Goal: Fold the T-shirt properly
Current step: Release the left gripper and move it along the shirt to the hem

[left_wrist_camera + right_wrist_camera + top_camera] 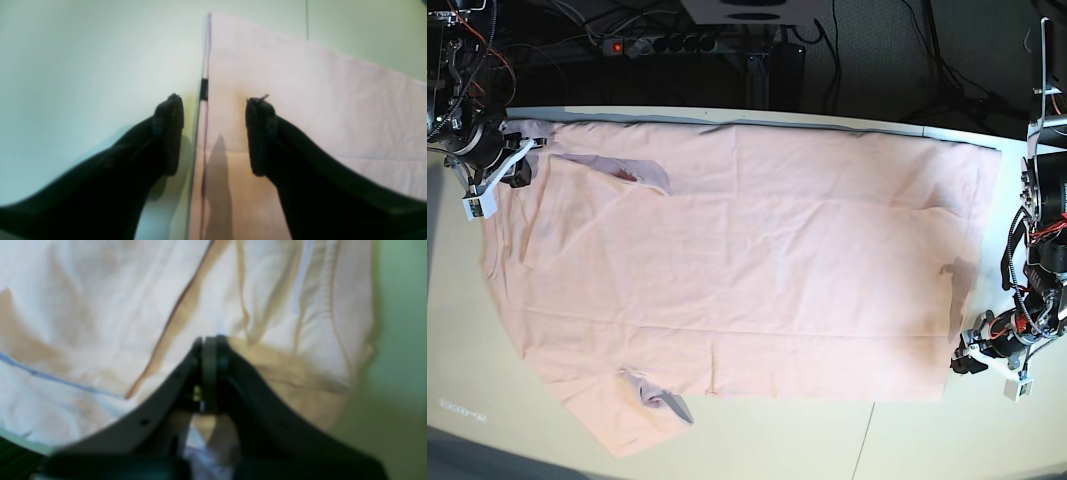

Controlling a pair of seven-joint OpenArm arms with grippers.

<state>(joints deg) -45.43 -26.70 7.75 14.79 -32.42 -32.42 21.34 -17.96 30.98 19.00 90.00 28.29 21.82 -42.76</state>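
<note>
T-shirt [747,260] lies spread flat on the table [897,440] — covering most.

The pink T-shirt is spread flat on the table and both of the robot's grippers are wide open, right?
Not quite. The left gripper is open, but the right gripper is shut, as the right wrist view shows. The pink T-shirt is spread on the table.

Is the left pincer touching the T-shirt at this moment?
No. In the left wrist view the left pincer is open and straddles the T-shirt edge, but it is above the cloth.
</note>
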